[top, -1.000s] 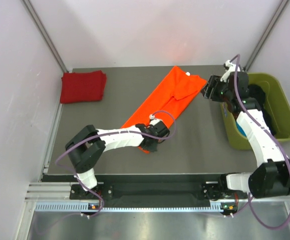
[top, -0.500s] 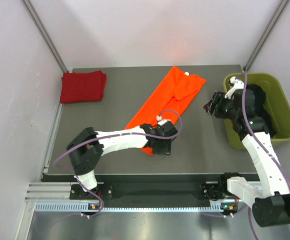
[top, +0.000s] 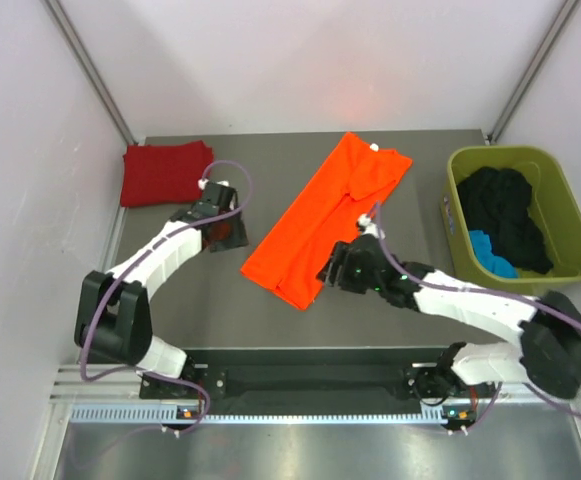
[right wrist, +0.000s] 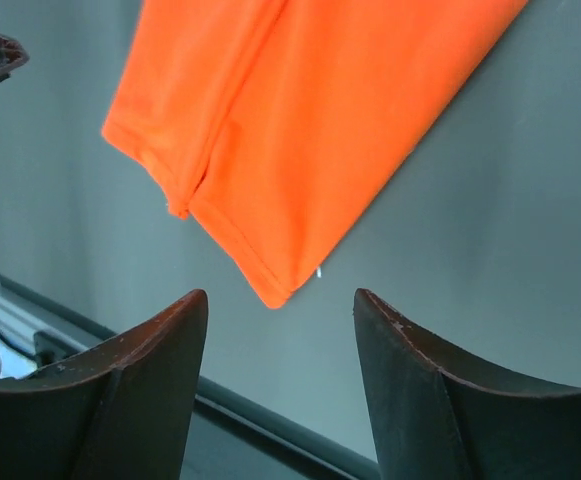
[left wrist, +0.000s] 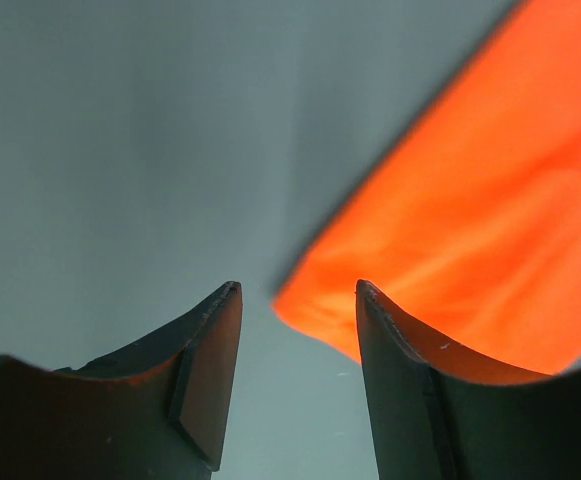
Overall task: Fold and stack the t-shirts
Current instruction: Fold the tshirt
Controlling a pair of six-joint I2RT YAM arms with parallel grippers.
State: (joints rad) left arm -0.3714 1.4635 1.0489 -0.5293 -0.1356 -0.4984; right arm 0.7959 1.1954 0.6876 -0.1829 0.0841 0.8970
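The right gripper (top: 330, 272) has come down from the far side by the tub. It is now low over the grey table (top: 410, 215), just beside the near right edge of the bright orange soft t-shirt (top: 320, 215). Its two dark fingers are spread apart with nothing between them. In the right wrist view, the near corner of the orange t-shirt (right wrist: 300, 130) lies just ahead of the gap between the fingers.

The left gripper (top: 226, 226) was at that same near end a second ago. It has let go and moved away to the left. It now sits between the two shirts. Its fingers are spread too, and they hold nothing. In the left wrist view a corner of the orange t-shirt shows between them, and the rest of it (left wrist: 470, 230) lies ahead, a bit to the right.

The orange t-shirt is folded into a long strip. It lies slanted across the middle of the table, with its near end flat and its far end a bit bunched. There is bare table all along its left side and its right side.

Farther back, the dark red t-shirt (top: 165, 174) lies folded in the far left corner, close to the table's edge. At the right edge stands the olive-green plastic tub (top: 500, 151), with dark clothes (top: 505, 205) and a blue cloth (top: 490, 255) inside.
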